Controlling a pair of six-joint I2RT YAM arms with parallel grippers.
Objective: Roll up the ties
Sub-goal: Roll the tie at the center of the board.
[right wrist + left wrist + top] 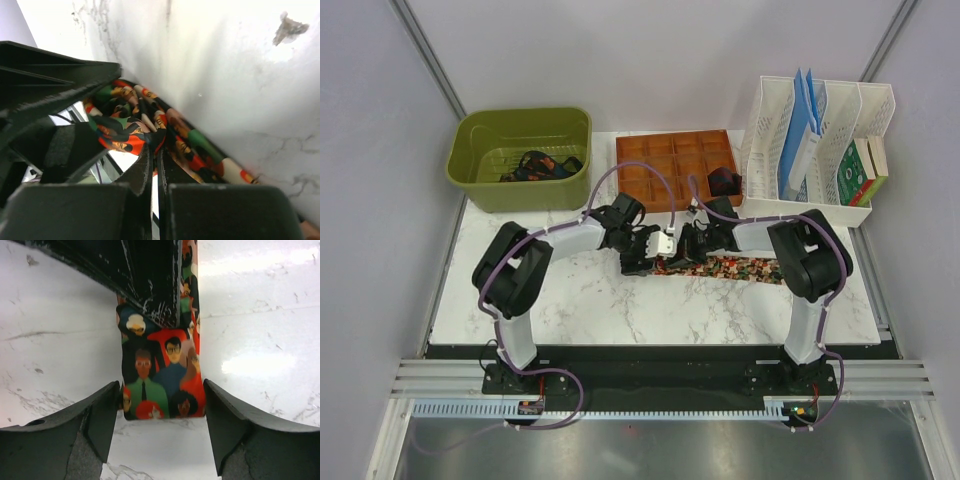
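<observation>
Lying mid-frame, tie (745, 268) printed with cartoon faces, left gripper (161, 405) spread astride its end, right gripper (154, 160) pinched onto a fold

Marble worktop (570, 300) fills the middle. Back left, a green basin (485, 192) sits at its corner. Just right of it, a brown tray (670, 150) of square cells. Far right, a white file rack (765, 110) stands with blue folders (807, 110) in its left slots and a green box (853, 172) in the rightmost.

Long face-print tie (735, 268), red, green, orange on black, stretched flat along tabletop (580, 300), one part folded up. Dark rolled tie (723, 182) in tray (645, 150). More ties (535, 165) heaped in green bin (520, 115).
</observation>
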